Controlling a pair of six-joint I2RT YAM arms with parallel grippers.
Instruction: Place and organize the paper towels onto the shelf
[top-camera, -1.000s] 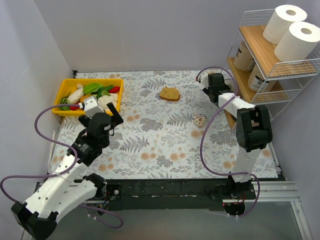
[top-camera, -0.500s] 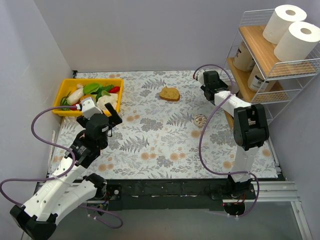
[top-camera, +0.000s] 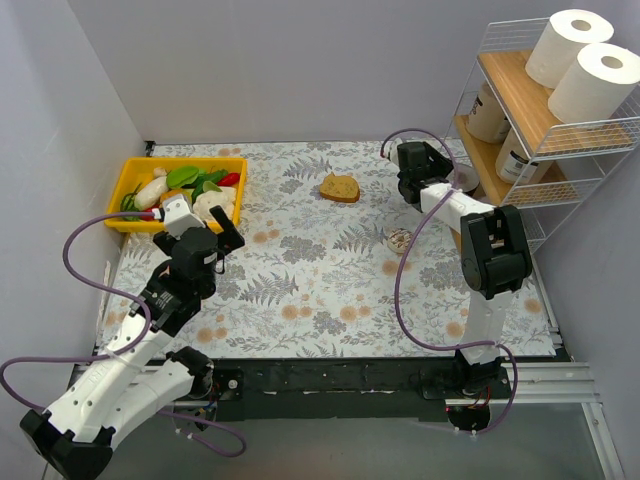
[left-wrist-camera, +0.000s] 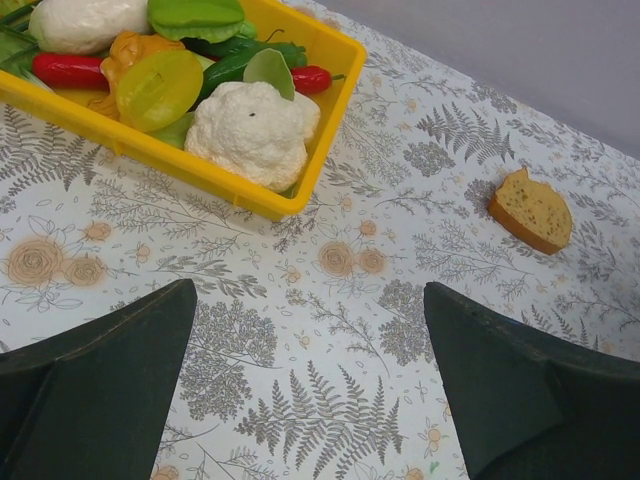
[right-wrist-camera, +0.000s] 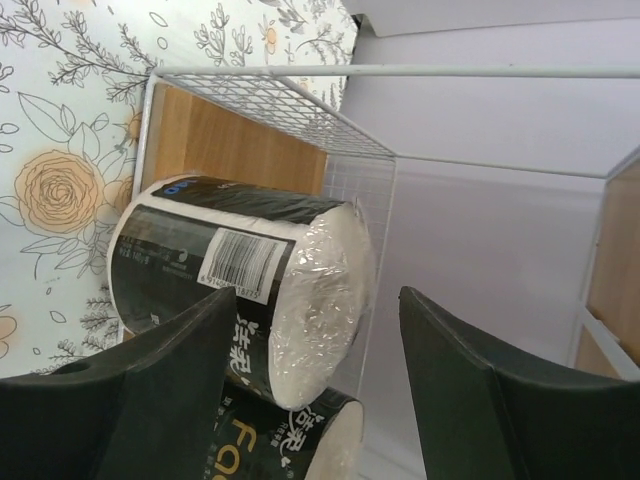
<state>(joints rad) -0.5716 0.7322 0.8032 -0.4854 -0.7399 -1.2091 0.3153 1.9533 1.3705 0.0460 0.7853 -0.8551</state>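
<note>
The white wire shelf (top-camera: 478, 75) with wooden boards stands at the back right. Two plain white paper towels (top-camera: 568, 42) (top-camera: 603, 82) stand on its top tier. Two wrapped rolls (top-camera: 490, 112) (top-camera: 518, 155) sit on the middle tier. In the right wrist view a dark-labelled roll (right-wrist-camera: 230, 270) in clear film lies on the bottom board (right-wrist-camera: 230, 145), with a second labelled roll (right-wrist-camera: 290, 445) beside it. My right gripper (top-camera: 420, 170) (right-wrist-camera: 318, 300) is open and empty, just left of the shelf. My left gripper (top-camera: 215, 225) (left-wrist-camera: 310, 300) is open and empty above the tablecloth.
A yellow bin (top-camera: 138, 172) (left-wrist-camera: 200, 172) of toy vegetables sits at the back left, close to my left gripper. A slice of bread (top-camera: 340, 188) (left-wrist-camera: 530, 208) lies at the back centre. A small toy donut (top-camera: 400, 240) lies just left of my right forearm.
My right gripper has risen a little beside the shelf's lower tiers. My left arm barely moved.
</note>
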